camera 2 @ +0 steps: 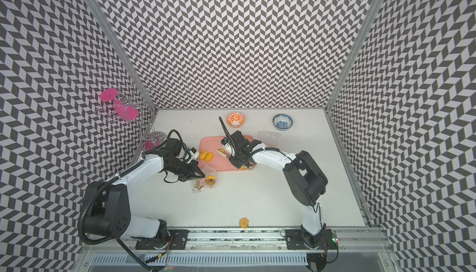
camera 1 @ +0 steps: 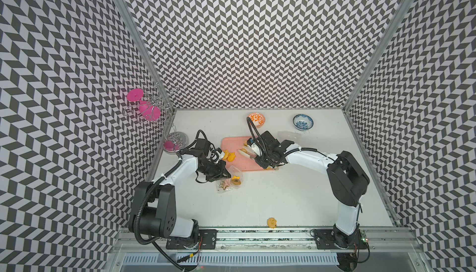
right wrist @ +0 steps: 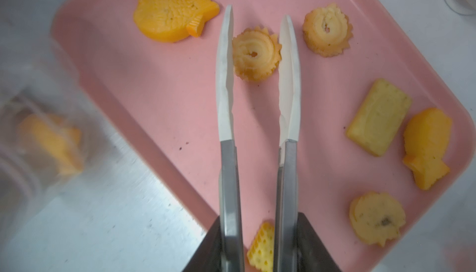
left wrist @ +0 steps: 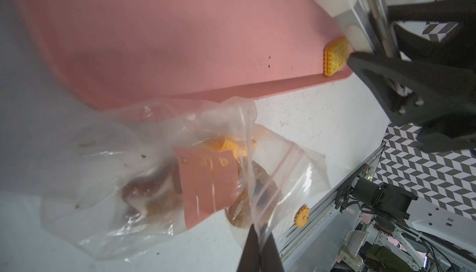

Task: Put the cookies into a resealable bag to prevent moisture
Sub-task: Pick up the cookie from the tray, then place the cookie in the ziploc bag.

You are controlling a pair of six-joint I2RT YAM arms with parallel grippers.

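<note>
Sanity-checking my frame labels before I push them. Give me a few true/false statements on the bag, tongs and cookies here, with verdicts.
1. The left gripper is clamped on the zip edge of the bag. True.
2. The tongs straddle a fish-shaped cookie. False: a round swirl cookie sits between the tips.
3. The bag is empty. False: an orange cookie and some brown ones show inside.
4. A round cookie lies on the table near the front rail, off the pink tray. True.
</note>
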